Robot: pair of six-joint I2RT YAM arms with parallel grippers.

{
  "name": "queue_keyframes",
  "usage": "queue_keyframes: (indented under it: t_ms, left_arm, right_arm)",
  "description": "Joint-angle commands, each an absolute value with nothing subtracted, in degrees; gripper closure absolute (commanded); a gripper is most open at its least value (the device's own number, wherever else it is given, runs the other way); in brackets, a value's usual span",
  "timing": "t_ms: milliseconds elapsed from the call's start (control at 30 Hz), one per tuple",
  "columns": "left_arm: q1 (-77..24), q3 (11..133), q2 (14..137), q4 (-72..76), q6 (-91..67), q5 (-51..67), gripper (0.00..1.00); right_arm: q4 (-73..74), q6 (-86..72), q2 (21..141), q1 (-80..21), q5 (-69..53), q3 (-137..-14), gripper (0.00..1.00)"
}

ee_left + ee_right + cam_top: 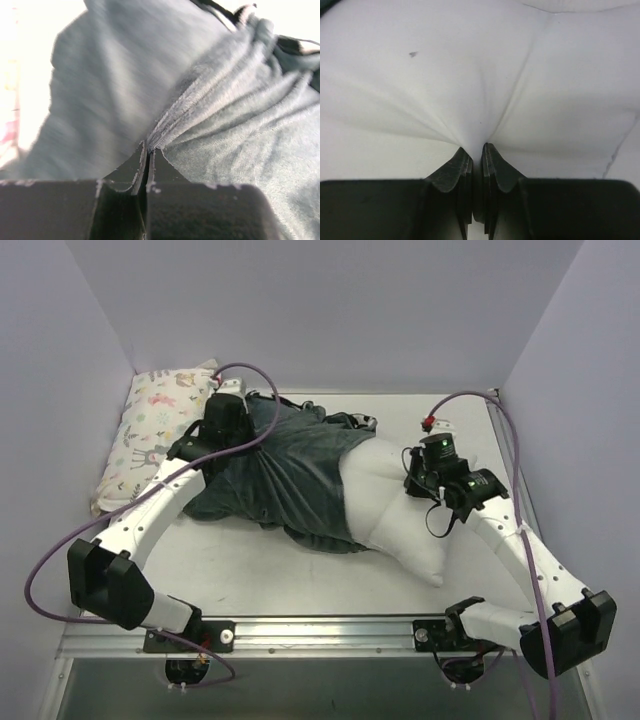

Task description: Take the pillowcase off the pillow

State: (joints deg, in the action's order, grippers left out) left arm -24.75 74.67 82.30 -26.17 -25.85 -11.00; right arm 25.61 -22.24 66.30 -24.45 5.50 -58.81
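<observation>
Both grips are set: left gripper (pixel 148 150) is clenched on a fold of the inside-out grey pillowcase (pixel 280 475), bunched over the left half of the white pillow (pixel 395 515), right gripper (pixel 476 148) is pinched on bared pillow fabric; stripping is judged mid-way, opposed pulling is needed next.

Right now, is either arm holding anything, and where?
Left jaws pinch a grey fold of the pillowcase; right jaws pinch exposed white fabric of the pillow.

Lab booth: lilac walls (pixel 330 310), metal rail (pixel 330 624)
</observation>
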Motion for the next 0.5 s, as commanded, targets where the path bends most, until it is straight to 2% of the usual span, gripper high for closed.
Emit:
queue_keyframes:
  t_ms: [0,100,167,333,400,433,467]
  left_arm:
    - [-15.3,79.3,80.4,-30.9,-23.5,-14.6,1.00]
    - [-6.4,77.8,80.0,-32.7,-25.7,-15.8,1.00]
    - [-0.7,75.5,78.8,-31.1,-28.7,-11.8,1.00]
    - [-3.7,71.7,79.6,-28.4,-28.0,-8.1,1.00]
    - [-8.2,70.4,80.8,-26.9,-27.1,-7.6,1.00]
    - [-9.7,69.8,81.4,-26.8,-26.8,-7.7,1.00]
    - [-12.6,69.4,82.0,-26.7,-26.7,-8.6,1.00]
  right_arm:
    - [34.9,-18.6,65.0,-15.4,10.8,-64.1,1.00]
    - [35.9,-18.7,64.6,-8.9,9.2,-65.7,1.00]
    - [35.9,-19.2,64.6,-6.6,7.6,-66.3,1.00]
    - [35.2,-19.2,65.2,-6.8,2.7,-66.8,1.00]
    - [34.5,-18.4,64.7,-10.6,0.6,-67.7,1.00]
    - [34.5,-16.6,64.5,-13.3,0.7,-68.4,0.95]
    - [34.4,-15.7,63.9,-16.1,1.6,-69.2,0.84]
